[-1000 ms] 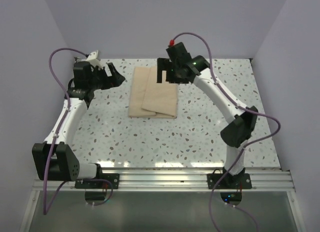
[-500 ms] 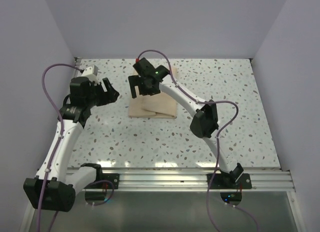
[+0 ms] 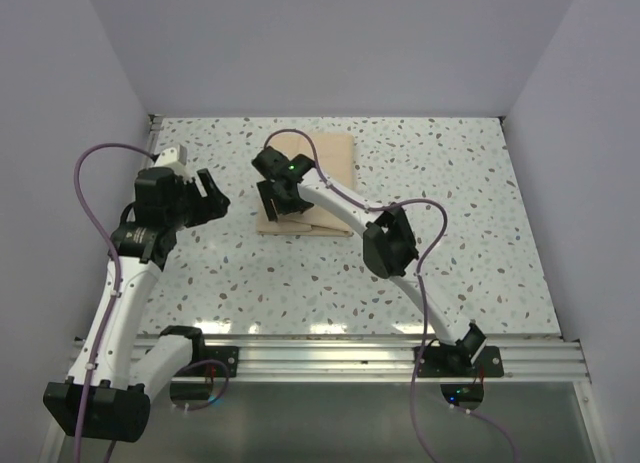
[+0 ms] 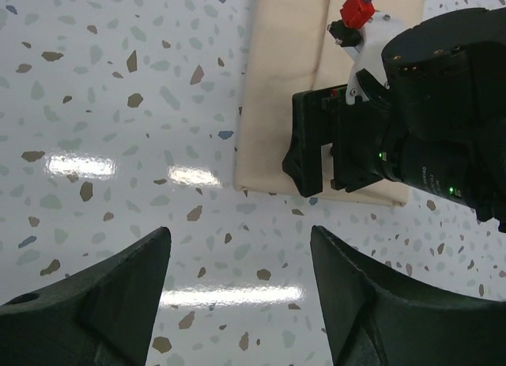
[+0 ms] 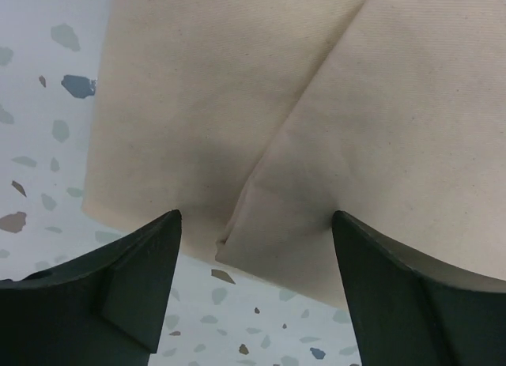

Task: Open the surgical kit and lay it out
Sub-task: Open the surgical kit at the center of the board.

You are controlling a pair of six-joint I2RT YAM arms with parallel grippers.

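The surgical kit (image 3: 333, 151) is a beige cloth wrap lying folded flat at the back middle of the speckled table. My right gripper (image 3: 274, 205) hangs over its near-left corner. In the right wrist view the gripper (image 5: 257, 224) is open, its fingertips standing either side of an overlapping fold of the cloth (image 5: 300, 105) near its edge. My left gripper (image 3: 212, 195) is left of the kit, apart from it. It is open (image 4: 239, 243) over bare table, looking at the cloth (image 4: 281, 89) and the black right gripper (image 4: 316, 149).
Lilac walls close in the table (image 3: 480, 203) at the back and both sides. An aluminium rail (image 3: 330, 358) with the arm bases runs along the near edge. The right arm (image 3: 385, 245) reaches diagonally across the middle, its purple cable (image 3: 425, 208) looping above.
The right arm swung from the kit's far right side across to its near-left corner and lowered. The left gripper drew back toward the near left, away from the kit.
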